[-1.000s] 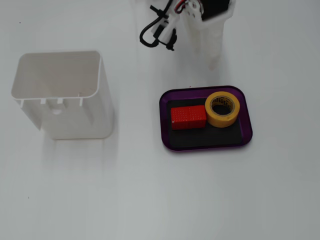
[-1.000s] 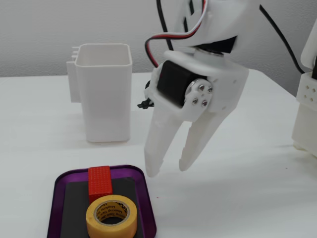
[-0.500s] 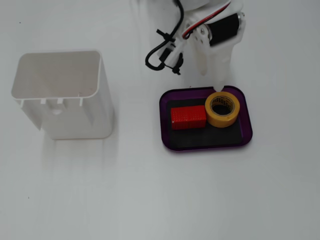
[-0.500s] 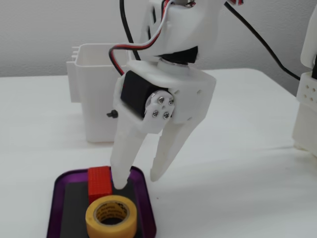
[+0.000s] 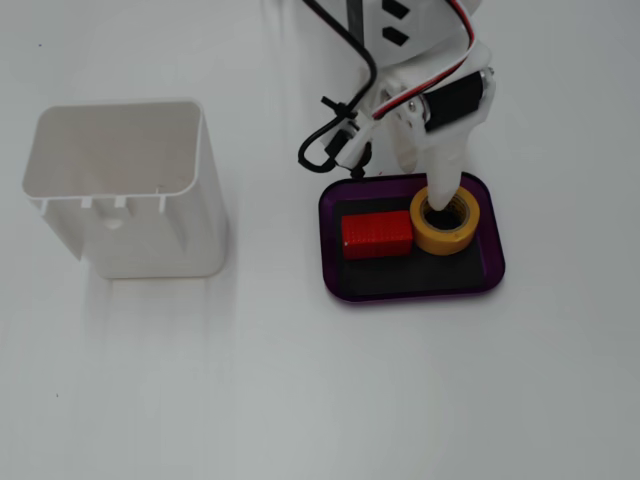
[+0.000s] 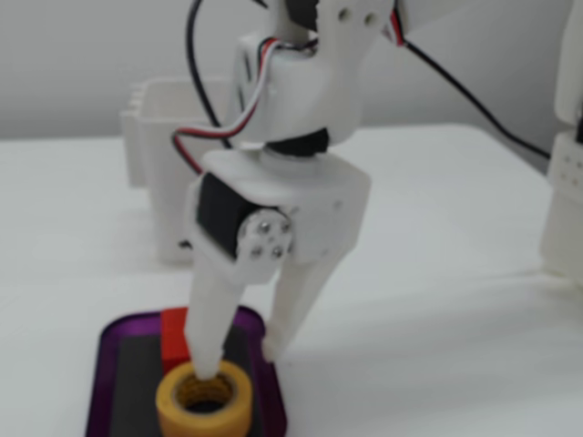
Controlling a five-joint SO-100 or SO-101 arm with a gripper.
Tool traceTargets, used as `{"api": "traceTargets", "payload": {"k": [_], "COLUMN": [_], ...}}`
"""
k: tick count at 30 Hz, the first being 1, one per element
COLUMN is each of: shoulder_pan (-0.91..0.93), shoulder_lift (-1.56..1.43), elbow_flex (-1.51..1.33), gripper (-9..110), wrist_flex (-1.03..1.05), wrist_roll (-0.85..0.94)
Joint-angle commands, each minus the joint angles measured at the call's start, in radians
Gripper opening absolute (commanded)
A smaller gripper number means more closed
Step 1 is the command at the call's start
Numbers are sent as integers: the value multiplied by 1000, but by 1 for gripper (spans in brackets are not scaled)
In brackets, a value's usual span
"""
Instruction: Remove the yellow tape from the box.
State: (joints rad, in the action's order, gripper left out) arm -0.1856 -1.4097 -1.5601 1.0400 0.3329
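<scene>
The yellow tape [image 5: 446,232] lies flat in the right half of the purple box [image 5: 412,295], next to a red block [image 5: 377,235]. My gripper [image 5: 440,192] comes down from the top edge of a fixed view. It is open, with one finger inside the roll's dark core and the other outside the ring, so the jaws straddle the roll's wall. In the other fixed view the gripper [image 6: 240,362] shows the outer fingertip slightly apart from the tape [image 6: 204,408], near the box rim [image 6: 102,364].
A tall white plastic container [image 5: 120,190] stands to the left of the box and also shows behind the arm [image 6: 155,155]. A black cable [image 5: 335,135] loops beside the arm. A white structure [image 6: 565,182] stands at the right edge.
</scene>
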Motion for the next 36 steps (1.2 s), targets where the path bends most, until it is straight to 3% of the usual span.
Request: {"api": "traceTargets", "payload": {"k": [1, 32, 36], "shoulder_pan": [-12, -15, -15], "shoulder_lift": [-6, -18, -14], "elbow_flex": [41, -141, -138], "gripper": [15, 14, 6], "wrist_flex": [-11, -209, -209], "wrist_roll": [3, -3, -3]}}
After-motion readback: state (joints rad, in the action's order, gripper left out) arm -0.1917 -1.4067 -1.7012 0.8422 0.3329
